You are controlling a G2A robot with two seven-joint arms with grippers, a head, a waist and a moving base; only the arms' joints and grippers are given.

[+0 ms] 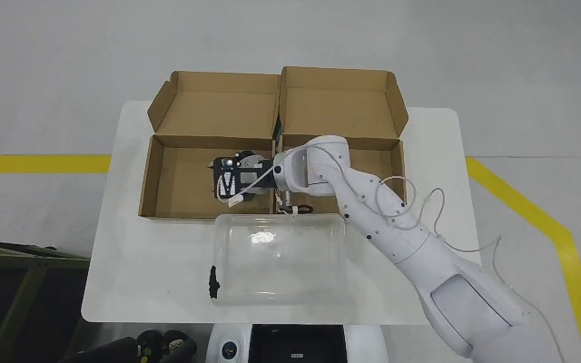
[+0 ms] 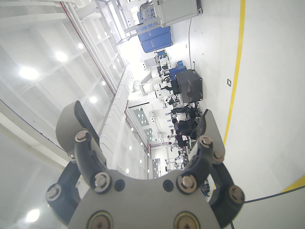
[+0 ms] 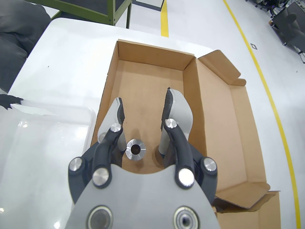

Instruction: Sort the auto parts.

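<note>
Well, you can't identify the small dark piece (image 1: 213, 281) at the clear bin's (image 1: 290, 263) rim. Your right tool (image 3: 144, 98) hangs spread and empty above the cardboard box (image 3: 152, 55). Beneath it, a short shiny metal part (image 3: 135, 150) with a central bore stands on the box floor. Your left tool (image 2: 143, 110), also spread, holds nothing.

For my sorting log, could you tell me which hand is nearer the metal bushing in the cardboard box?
Right. The right hand hangs open above the metal bushing inside the box; the left hand is turned away from the table.
</note>
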